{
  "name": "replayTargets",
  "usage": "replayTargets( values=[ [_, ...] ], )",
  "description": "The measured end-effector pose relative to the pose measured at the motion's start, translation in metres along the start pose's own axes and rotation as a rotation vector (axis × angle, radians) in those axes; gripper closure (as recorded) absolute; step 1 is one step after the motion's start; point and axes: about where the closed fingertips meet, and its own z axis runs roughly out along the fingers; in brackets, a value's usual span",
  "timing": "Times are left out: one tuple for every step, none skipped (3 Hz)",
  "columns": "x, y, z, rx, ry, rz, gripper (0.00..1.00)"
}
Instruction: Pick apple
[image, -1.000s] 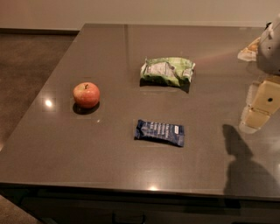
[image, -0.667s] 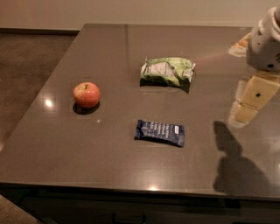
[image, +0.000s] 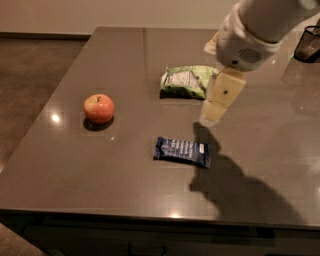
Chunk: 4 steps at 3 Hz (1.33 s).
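the apple (image: 99, 108) sat on the left part of the dark grey worktop (image: 65, 175), upright with its stem up, red with a paler yellowish patch near the top. a small shadow lay under it and a spot of reflected light shone to its left. nothing touched it. the claw (image: 214, 114) hung over the middle-right of the worktop, well apart from the apple and to its right, at the end of a thick white arm (image: 260, 25) that reached in from the upper right corner. the claw's cream-coloured part pointed down and slightly left, its tip above the surface. whether the claw was wide or narrow could not be told from this angle. between apple and claw, a little nearer the camera, lay a blue packet (image: 182, 151), flat, its long side running left to right, its right end just below the claw's tip in the view. a green bag (image: 185, 82) lay farther back, its right end hidden behind the claw. the apple was left of both and clear of them. the arm's shadow (image: 235, 190) spread dark over the worktop in front of the claw, reaching the right end of the blue packet. a black mesh basket (image: 309, 44) stood at the far right edge. brown floor (image: 30, 75) showed past the worktop's left side.
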Motion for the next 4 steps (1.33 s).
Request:
replayTargets(
  values=[
    [-0.048,-0.011,0.048,-0.036,-0.028,-0.039,0.00],
    [-0.072,-0.017,0.080,-0.056,-0.033,-0.035,0.00],
    [-0.102,-0.019,0.114,-0.099,-0.052,-0.029,0.00],
    [-0.143,-0.012,0.142,-0.152,-0.082,-0.043,0.00]
  ],
)
